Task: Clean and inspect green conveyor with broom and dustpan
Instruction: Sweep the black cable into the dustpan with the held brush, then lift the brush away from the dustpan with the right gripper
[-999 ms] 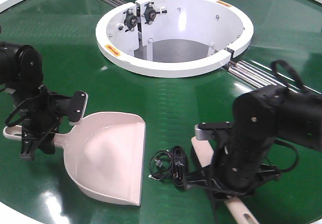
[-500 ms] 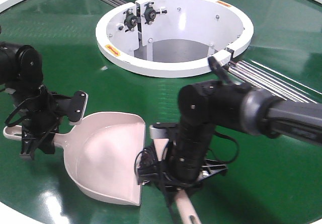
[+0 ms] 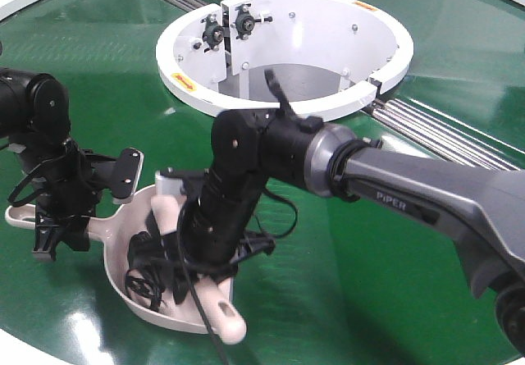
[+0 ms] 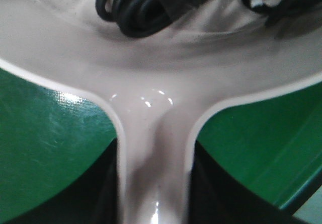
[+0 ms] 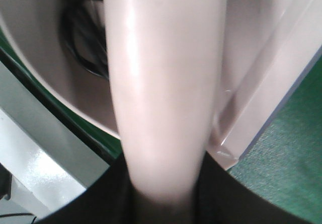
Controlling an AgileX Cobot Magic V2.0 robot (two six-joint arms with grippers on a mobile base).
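Since half a second ago my right arm has swung left across the belt, and the black cable bundle (image 3: 152, 271) that lay on the green just right of the pan's lip now sits inside the pan.

On my right wrist view the right gripper (image 3: 207, 257) is clamped around the broom (image 5: 161, 83), whose beige handle fills the frame between the fingers. From the front, the broom lies slantwise over the dustpan (image 3: 111, 238), with its head toward the far left inside the pan and its rounded handle end sticking out past the near lip. The bristles are hidden from me.

The left gripper (image 3: 57, 225) is closed on the dustpan's handle. My left wrist view shows that handle running between the dark fingers and widening into the pan, with cable loops resting against the pan's back wall.

The dustpan rests on the green conveyor (image 3: 353, 283) at near left. Beyond it, the white central hub (image 3: 271, 112) sits at far centre, with steel rollers (image 3: 426, 131) running off to its right.
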